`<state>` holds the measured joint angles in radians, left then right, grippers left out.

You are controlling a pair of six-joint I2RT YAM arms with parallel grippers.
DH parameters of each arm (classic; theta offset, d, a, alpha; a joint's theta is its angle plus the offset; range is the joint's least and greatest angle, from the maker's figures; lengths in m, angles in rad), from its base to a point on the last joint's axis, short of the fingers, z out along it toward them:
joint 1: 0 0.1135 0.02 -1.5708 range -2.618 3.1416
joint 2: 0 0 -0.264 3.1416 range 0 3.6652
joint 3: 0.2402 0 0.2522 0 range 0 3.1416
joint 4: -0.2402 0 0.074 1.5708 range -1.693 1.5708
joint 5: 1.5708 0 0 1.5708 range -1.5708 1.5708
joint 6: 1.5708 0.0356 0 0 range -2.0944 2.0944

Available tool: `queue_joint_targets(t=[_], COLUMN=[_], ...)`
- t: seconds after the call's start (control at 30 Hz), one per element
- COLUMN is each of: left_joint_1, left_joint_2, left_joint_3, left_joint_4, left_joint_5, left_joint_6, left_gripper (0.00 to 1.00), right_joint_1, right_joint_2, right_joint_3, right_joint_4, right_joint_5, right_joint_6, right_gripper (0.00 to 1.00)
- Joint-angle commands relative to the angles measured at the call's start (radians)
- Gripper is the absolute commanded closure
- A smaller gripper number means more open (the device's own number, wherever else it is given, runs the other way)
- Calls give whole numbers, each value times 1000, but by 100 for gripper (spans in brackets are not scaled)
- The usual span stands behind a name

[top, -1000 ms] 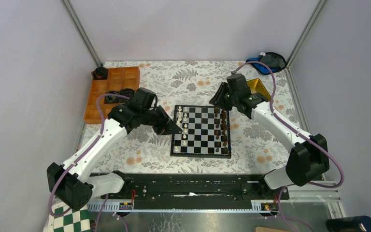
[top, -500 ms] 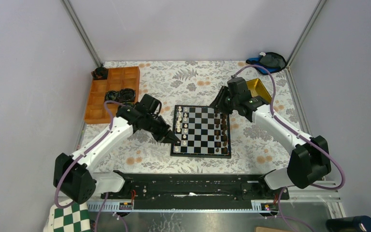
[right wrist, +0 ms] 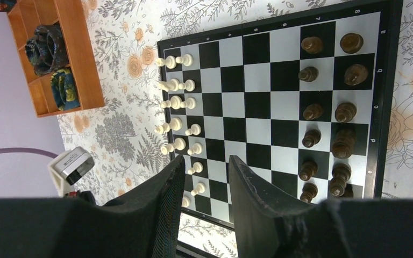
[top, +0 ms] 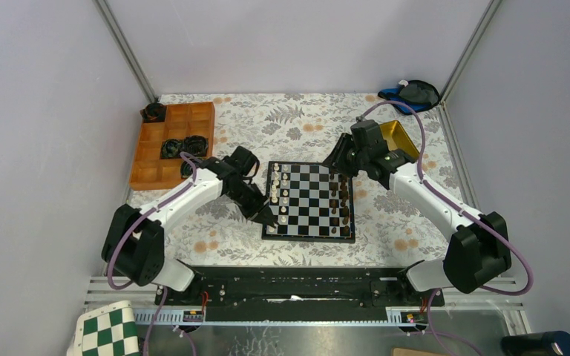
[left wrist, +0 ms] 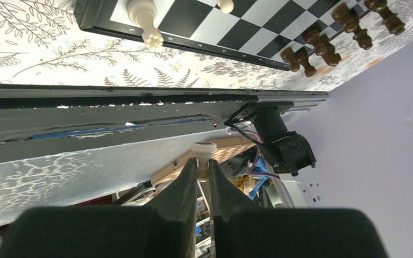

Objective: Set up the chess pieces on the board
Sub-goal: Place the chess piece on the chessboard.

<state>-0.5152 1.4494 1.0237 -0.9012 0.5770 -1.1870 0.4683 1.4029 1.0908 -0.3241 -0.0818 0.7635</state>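
Chessboard (top: 310, 204), black-framed with black and pale grey squares, lies flat at the middle of the table (top: 386, 222), which is covered in a floral cloth. An orange compartment tray (top: 148, 152) sits at the far left with dark bundles (top: 182, 144) in some of its cells, well apart from the chessboard. A gold container (top: 401, 133) stands behind the right arm, and a green-and-white checkered board (top: 107, 330) pokes in at the near left corner of the overhead view

The left gripper (left wrist: 203, 164) reaches to the near left corner of the chessboard. Its jaws are pinched tight on a single white piece (left wrist: 203, 148), whose round end sticks out past the fingertips; in the left wrist view that piece is apart from the frame. The right gripper (right wrist: 207, 161) hangs over the far right part of the chessboard with its jaws about halfway apart and nothing between them

The white chess pieces (right wrist: 177, 115) stand in two loose files along the left side of the chessboard, several of them off the centres of their squares. The dark brown pieces (right wrist: 328, 107) fill two files along the right side
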Motion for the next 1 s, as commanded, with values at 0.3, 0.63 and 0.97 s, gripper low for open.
queue_joint_targets(t=[0.3,0.63,0.97], left_joint_1=[10,14,14], left_joint_2=[86,150,219], left_joint_3=[6,8,36], left_joint_4=[25,113,131], left_joint_5=[6,-13,-32], left_joint_6=[50,11,26], left_gripper=[100,100,100], right_joint_1=[-5,-6,-5], right_joint_2=[-13,-12,-7], right_joint_3=[14,6,12], right_joint_4=[30,36,36], right_joint_5=[-40,-42,-42], right_joint_6=[-7,-10,-18], right_gripper=[58,58,57])
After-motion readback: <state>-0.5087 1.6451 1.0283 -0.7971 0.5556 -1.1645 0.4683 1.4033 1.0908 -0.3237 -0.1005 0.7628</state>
